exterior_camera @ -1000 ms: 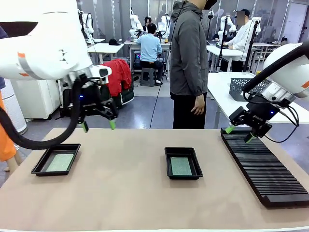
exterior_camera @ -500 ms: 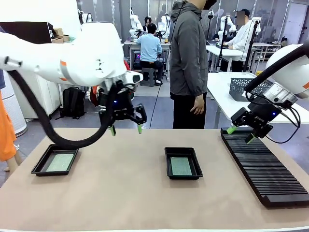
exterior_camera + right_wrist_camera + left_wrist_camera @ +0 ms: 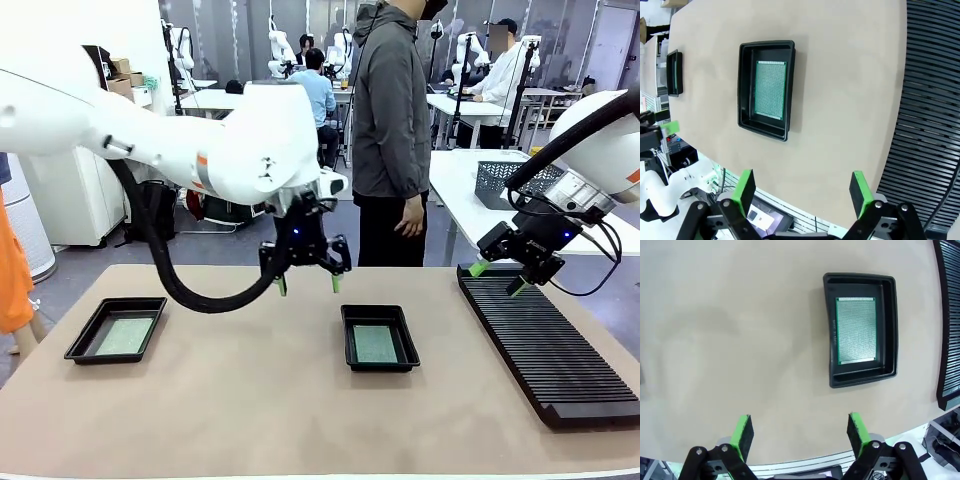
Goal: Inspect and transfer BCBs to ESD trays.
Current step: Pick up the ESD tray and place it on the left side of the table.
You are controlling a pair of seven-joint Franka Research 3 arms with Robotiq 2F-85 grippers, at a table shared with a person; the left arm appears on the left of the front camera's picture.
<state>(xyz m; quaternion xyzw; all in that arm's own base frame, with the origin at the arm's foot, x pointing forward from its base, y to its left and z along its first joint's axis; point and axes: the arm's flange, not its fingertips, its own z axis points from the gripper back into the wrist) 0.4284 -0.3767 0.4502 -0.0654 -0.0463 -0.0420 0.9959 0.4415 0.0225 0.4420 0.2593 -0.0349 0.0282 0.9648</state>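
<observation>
The left gripper [image 3: 308, 285] hangs above the table with its green pads spread wide apart and nothing between them; it is above the bare surface just to the left of the middle tray. The right gripper [image 3: 497, 277] is also wide apart and empty, above the far end of the long black ribbed rack [image 3: 550, 345] at the right side of the table.

The beige table [image 3: 250, 400] carries all the things. The rack is the largest one on it and runs from the far right edge toward the near side. Two black ESD trays lie well apart: the left tray [image 3: 80, 345] near the left edge and the middle tray [image 3: 346, 340] near the center. Each tray holds one flat green circuit board on its floor, one board [image 3: 124, 336] in the left tray and another board [image 3: 376, 343] in the middle tray.

In the left wrist view the middle tray [image 3: 829, 330] sits beyond the open fingers [image 3: 743, 432], and its board [image 3: 856, 330] lies flat inside, with the rack edge at the right border.

A person [image 3: 392, 130] in a grey jacket stands at the far side of the table.
</observation>
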